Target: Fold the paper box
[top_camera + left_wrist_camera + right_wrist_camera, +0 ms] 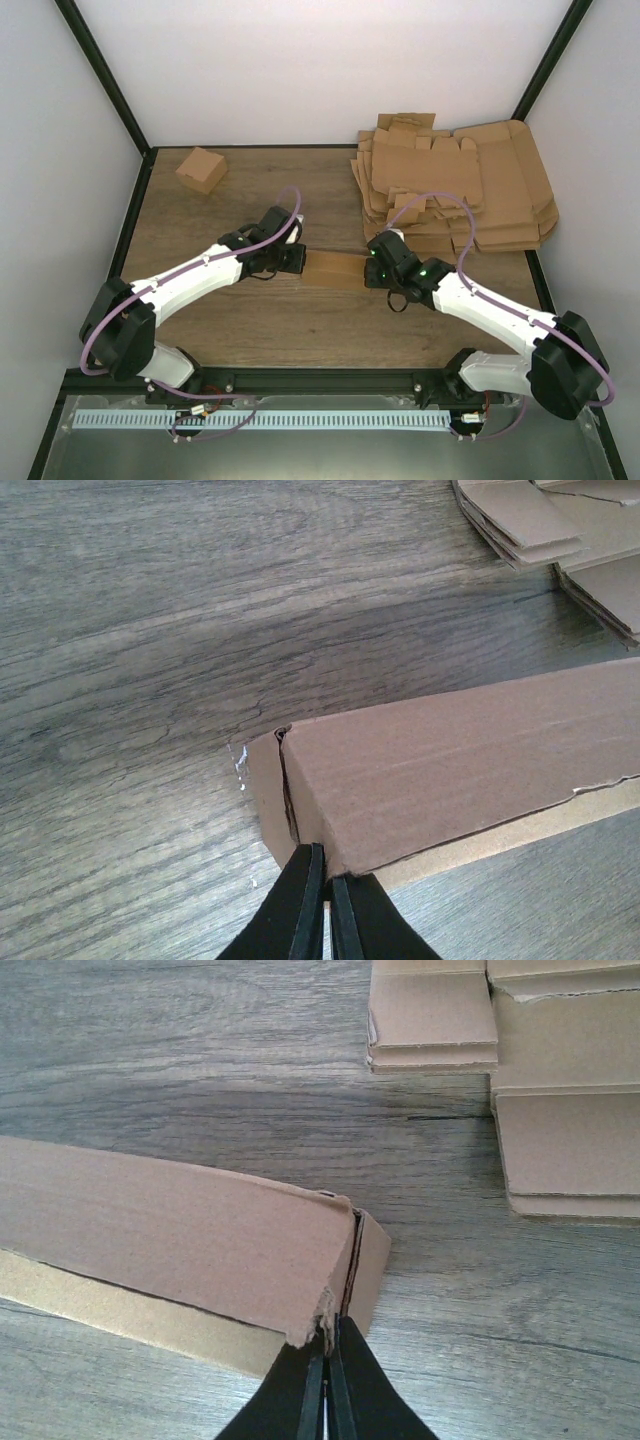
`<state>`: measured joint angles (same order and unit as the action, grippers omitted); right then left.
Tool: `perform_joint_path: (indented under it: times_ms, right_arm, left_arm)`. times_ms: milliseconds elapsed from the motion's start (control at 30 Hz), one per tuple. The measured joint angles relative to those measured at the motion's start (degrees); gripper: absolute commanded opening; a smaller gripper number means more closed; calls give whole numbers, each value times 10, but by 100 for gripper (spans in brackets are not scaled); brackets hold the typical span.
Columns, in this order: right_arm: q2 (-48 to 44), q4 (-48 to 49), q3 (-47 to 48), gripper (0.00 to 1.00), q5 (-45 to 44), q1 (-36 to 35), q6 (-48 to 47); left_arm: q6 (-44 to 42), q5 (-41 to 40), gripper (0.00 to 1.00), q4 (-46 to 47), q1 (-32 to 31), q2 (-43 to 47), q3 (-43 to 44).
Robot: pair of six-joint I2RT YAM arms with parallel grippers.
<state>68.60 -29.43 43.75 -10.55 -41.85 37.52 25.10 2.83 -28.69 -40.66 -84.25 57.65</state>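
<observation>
The paper box [335, 268] is a low, closed brown cardboard shape lying mid-table between my two arms. In the top view my left gripper [298, 262] is at its left end and my right gripper [372, 272] at its right end. The left wrist view shows the paper box [450, 770] with its near corner caught at the tips of my shut left gripper [328, 865]. The right wrist view shows the box [180, 1230] with a frayed corner pinched in my shut right gripper [328, 1335]. A paler strip of cardboard sticks out under the box's front edge.
A stack of flat cardboard blanks [470, 185] fills the back right of the table, close behind the right arm; its edges also show in the wrist views [560, 530] [560, 1110]. A small folded brown box [201, 169] sits at the back left.
</observation>
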Motion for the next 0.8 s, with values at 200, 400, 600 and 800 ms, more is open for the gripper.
perform_joint_path:
  times_ms: [200,400,600,800]
  right_arm:
    - [-7,16,-14,2,-13,-10,11]
    - [-25,-4,-17,25,1,-15,8]
    - [-50,-32,-17,32,24,-19,-8]
    - [-58,-66,3,39,33,-19,-18]
  left_arm:
    - [3,-5,4,0,-3,0,0]
    - [3,-11,7,-1,-7,0,0]
    - [5,-16,35,-19,-10,0,2]
    - [3,-25,48,-51,-10,14,31]
